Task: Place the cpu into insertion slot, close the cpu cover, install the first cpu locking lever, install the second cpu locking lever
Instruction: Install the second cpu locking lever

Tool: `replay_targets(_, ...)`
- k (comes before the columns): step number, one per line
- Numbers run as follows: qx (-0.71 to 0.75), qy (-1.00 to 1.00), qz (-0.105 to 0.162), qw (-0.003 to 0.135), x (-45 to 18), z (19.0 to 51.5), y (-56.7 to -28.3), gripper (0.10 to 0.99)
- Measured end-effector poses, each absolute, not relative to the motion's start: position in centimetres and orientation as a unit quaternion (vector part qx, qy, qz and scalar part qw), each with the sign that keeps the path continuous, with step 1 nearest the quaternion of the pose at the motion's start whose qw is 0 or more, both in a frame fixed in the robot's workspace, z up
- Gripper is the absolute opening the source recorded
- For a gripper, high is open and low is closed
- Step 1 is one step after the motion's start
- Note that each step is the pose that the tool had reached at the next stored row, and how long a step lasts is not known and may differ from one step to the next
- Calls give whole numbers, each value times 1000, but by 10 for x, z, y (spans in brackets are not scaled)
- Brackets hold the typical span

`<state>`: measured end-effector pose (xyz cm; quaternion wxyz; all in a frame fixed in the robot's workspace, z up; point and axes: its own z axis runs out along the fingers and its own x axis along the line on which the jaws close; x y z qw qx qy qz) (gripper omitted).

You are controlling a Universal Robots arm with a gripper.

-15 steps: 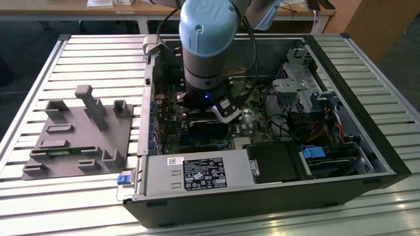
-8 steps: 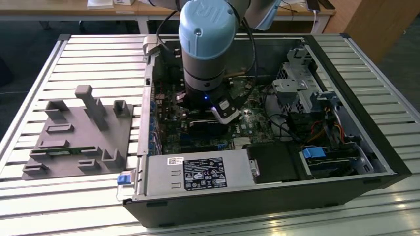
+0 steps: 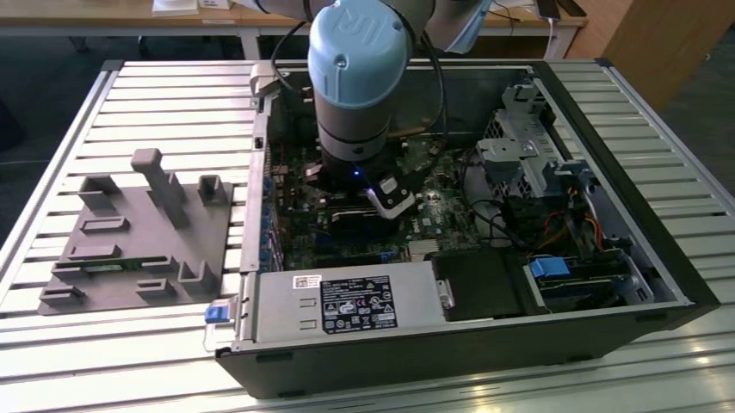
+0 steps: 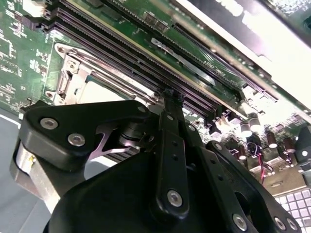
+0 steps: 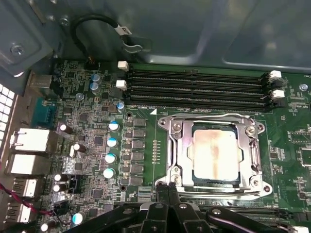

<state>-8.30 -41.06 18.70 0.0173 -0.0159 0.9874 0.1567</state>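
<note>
In the first wrist view the cpu (image 5: 216,153) lies flat in the insertion slot (image 5: 258,162) on the green board, its dull metal top showing. The silvery cpu cover (image 5: 177,145) is folded down around it, framing the chip in its square cut-out. A thin wire lever (image 5: 209,116) runs along the frame's edge by the memory slots. My gripper (image 5: 167,188) is shut with nothing between its fingers, its tips at the socket's edge near one corner. In the second wrist view the fingertips (image 4: 171,94) sit beside the cover (image 4: 73,73). In the exterior view the gripper (image 3: 388,202) hangs low inside the computer case.
Long black memory slots (image 5: 194,85) run beside the socket, and several capacitors (image 5: 112,141) stand on its other side. The power supply (image 3: 344,301) and a drive cage (image 3: 517,138) crowd the case. A grey fixture (image 3: 138,232) lies on the slatted table at the exterior view's left.
</note>
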Motion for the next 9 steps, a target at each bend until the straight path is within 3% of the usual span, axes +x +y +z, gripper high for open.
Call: replay_targets(9,-16,984,176,18,-85,197,-407,106)
